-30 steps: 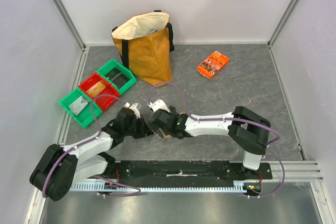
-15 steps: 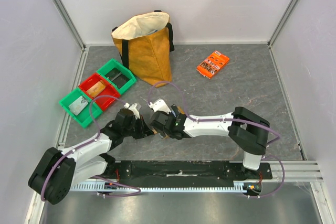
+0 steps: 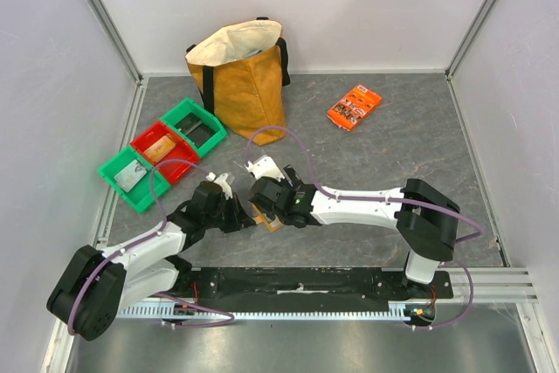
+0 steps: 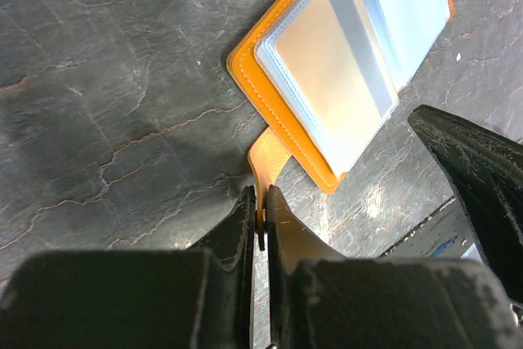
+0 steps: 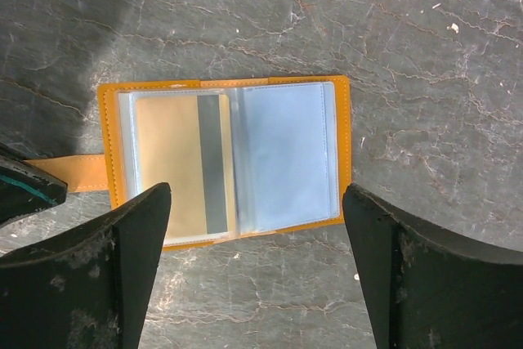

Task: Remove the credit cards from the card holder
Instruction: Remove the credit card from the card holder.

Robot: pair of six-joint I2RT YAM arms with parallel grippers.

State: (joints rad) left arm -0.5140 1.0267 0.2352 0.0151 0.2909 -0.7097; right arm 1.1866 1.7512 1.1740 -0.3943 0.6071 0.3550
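Grey table [image 3: 393, 163]: tote bag [image 3: 249, 85], coloured bins [image 3: 162, 153], orange packet [image 3: 354, 107], open card holder [image 5: 286, 153].

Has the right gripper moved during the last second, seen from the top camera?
Yes, slightly: the right gripper has shifted up the picture, toward the tote bag.

Card [image 5: 167, 161] inside card holder [image 5: 286, 157], on table [image 5: 409, 38]

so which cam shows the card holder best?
Right wrist: the card holder lies open, whole, one card showing. Left wrist crops it, showing the left gripper pinching its strap. Top view: arms mostly hide it.
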